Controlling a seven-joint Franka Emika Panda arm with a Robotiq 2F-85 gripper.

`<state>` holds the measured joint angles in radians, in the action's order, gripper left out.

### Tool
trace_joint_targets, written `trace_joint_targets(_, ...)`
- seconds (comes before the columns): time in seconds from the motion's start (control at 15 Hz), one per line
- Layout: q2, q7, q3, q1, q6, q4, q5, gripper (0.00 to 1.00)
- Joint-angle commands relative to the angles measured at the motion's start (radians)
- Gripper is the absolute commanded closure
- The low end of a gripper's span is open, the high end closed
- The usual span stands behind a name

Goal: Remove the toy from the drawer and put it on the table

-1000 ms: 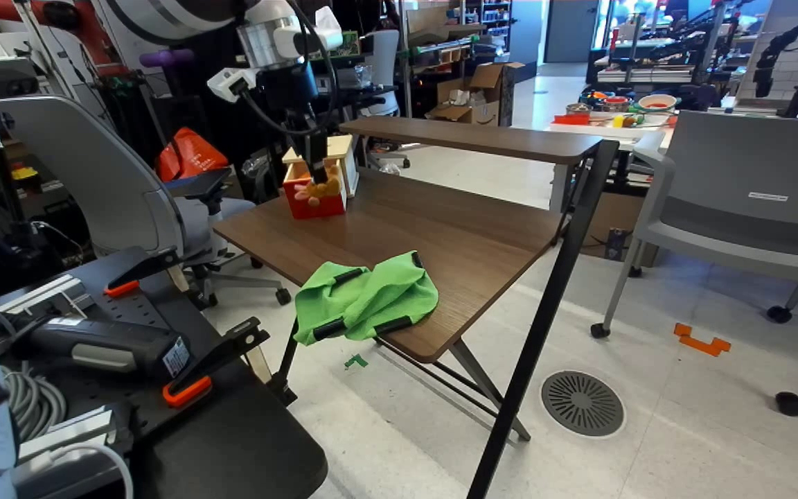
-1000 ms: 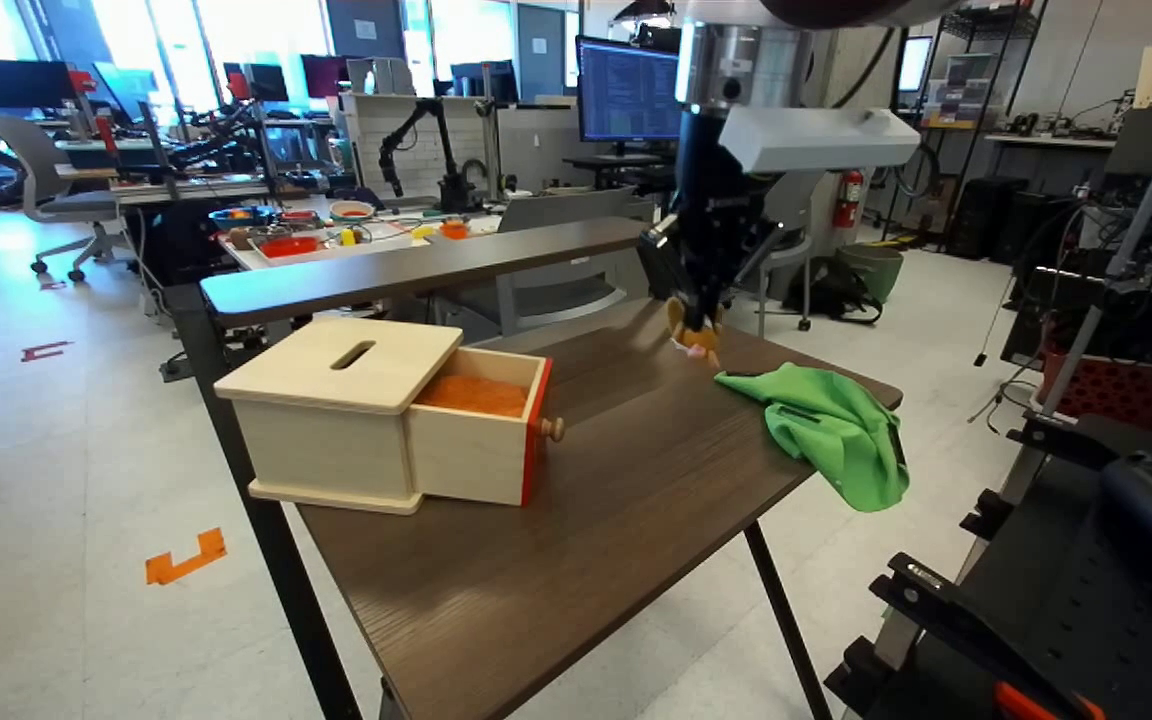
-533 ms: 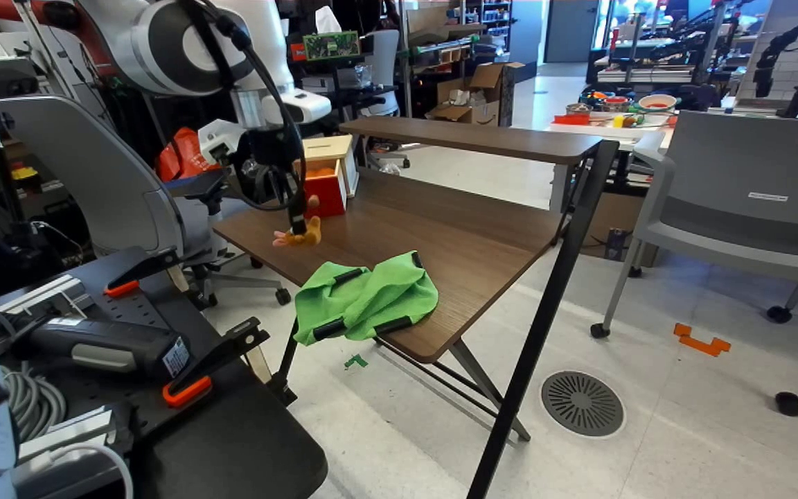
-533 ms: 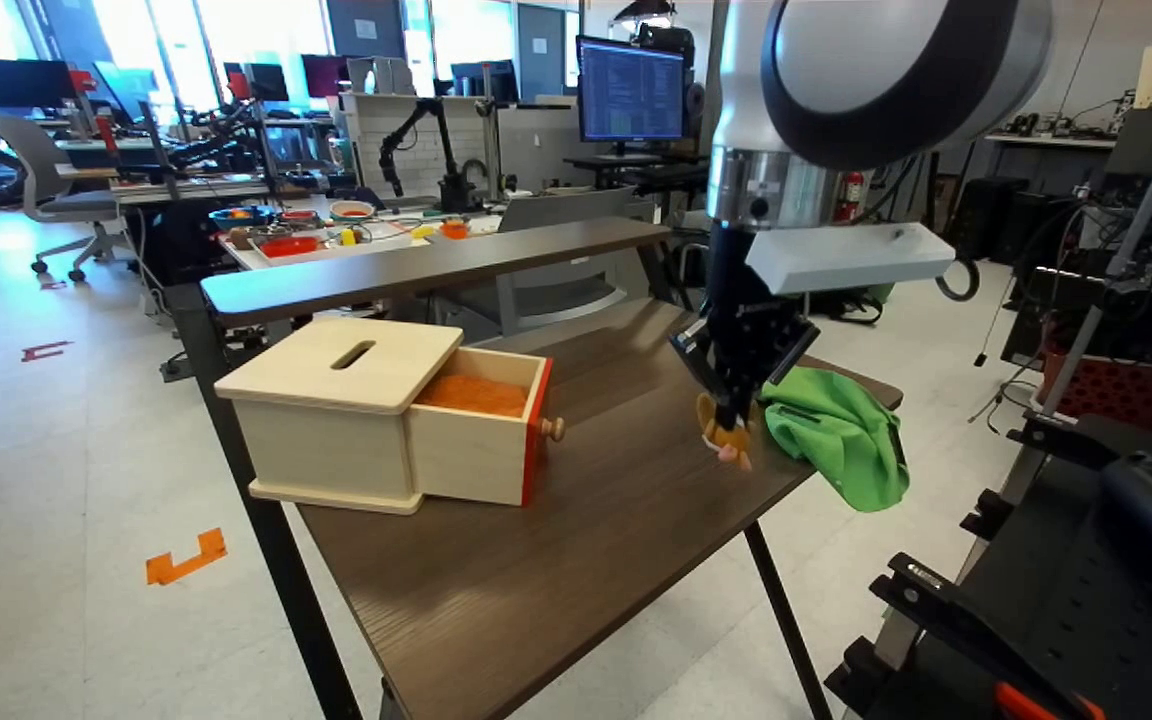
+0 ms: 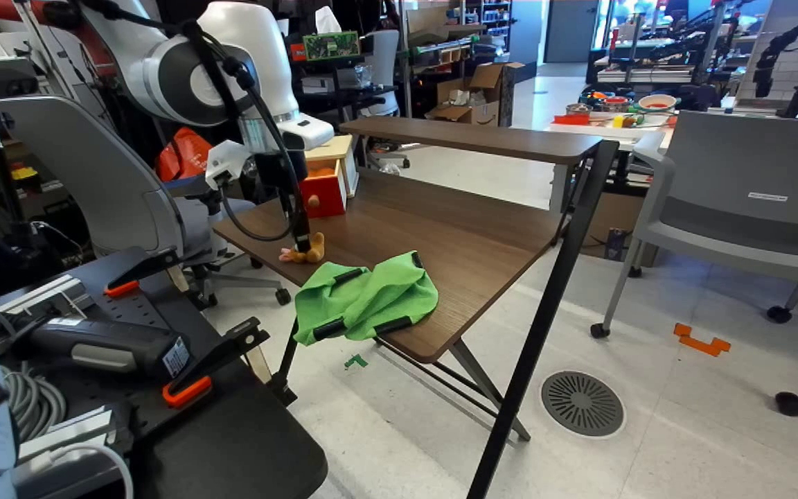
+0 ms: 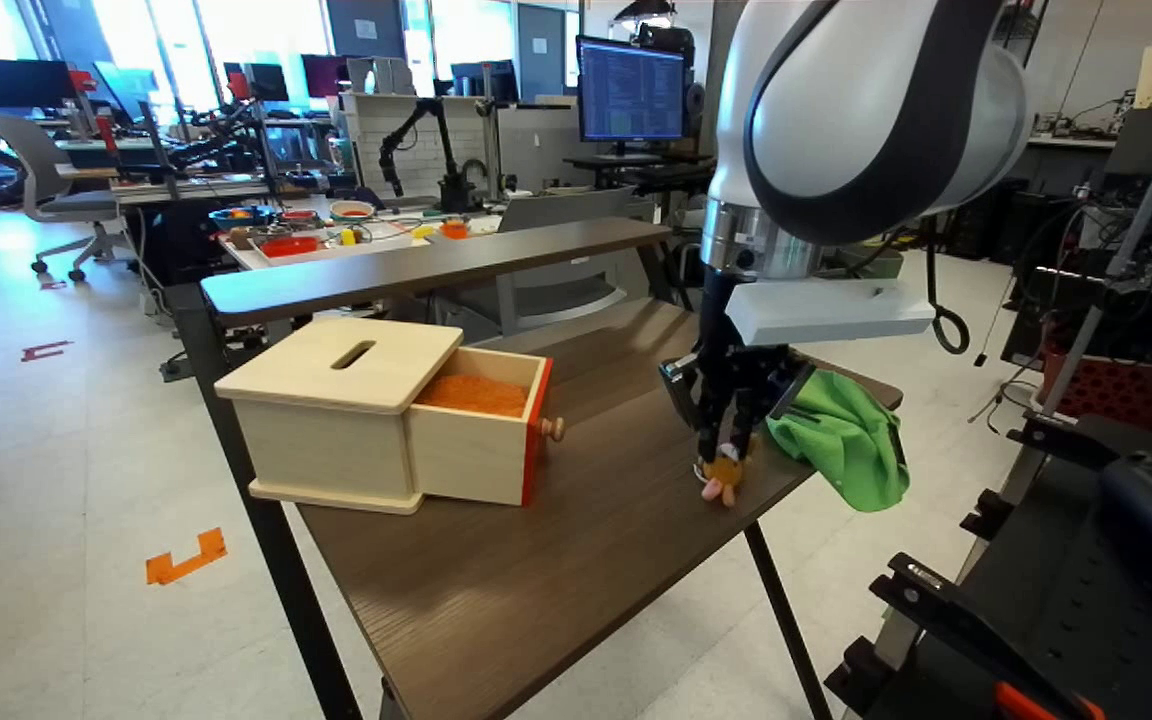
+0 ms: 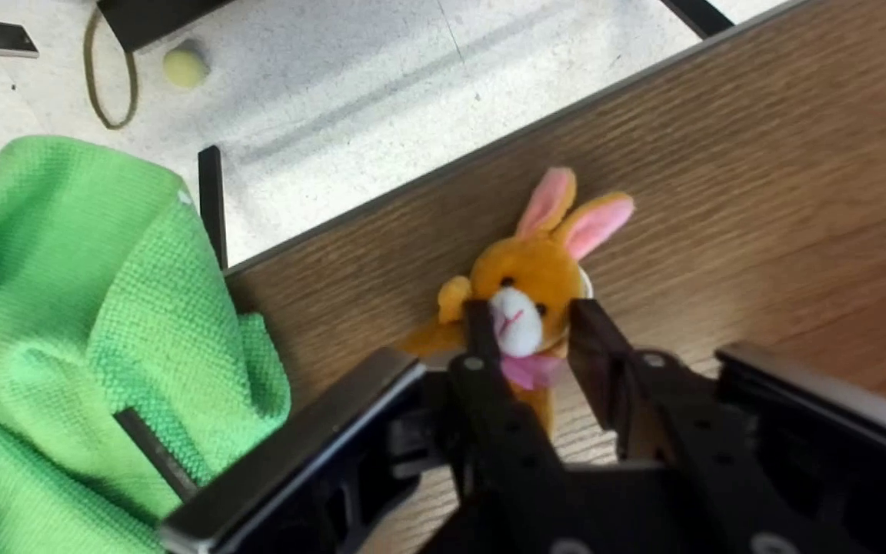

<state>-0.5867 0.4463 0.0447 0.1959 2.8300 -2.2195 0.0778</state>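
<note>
The toy is a small orange plush rabbit with pink ears, a white muzzle and a pink bow (image 7: 531, 265). It lies on the brown table (image 6: 576, 570) near an edge, and shows in both exterior views (image 5: 315, 249) (image 6: 724, 474). My gripper (image 7: 533, 312) points down over it, with its fingers parted on either side of the rabbit's head and bow. The parted fingers also show in an exterior view (image 6: 724, 452). The drawer (image 6: 476, 455), with a red front and wooden knob, stands pulled out of the wooden box (image 6: 321, 445). Orange material (image 6: 476, 395) lies inside it.
A crumpled green cloth (image 7: 104, 308) lies beside the toy and hangs over the table edge; both exterior views show it (image 5: 371, 298) (image 6: 836, 425). A raised shelf (image 5: 468, 138) runs along one side of the table. A black cart (image 5: 233, 430) stands nearby.
My gripper has carried the toy away from the drawer and down to the table beside the green cloth. Its fingers, together half a second ago, are now apart.
</note>
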Motion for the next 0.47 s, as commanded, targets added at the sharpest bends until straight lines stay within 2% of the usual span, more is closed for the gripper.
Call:
trace_joint_targets(0.0, 0.028, 0.022, 0.012, 0.011, 0.015, 0.008, 0.039, 0.37)
trace_joint_targets(0.2, 0.104, 0.074, 0.034, 0.023, 0.009, -0.002, 0.049, 0.16)
trace_joint_targets(0.27, 0.154, 0.081, 0.016, 0.006, -0.012, -0.017, 0.072, 0.07)
trace_joint_targets(0.33, 0.063, 0.054, 0.022, 0.009, -0.002, 0.026, 0.043, 0.01)
trace_joint_targets(0.4, 0.084, 0.056, 0.021, 0.007, -0.008, 0.024, 0.043, 0.17)
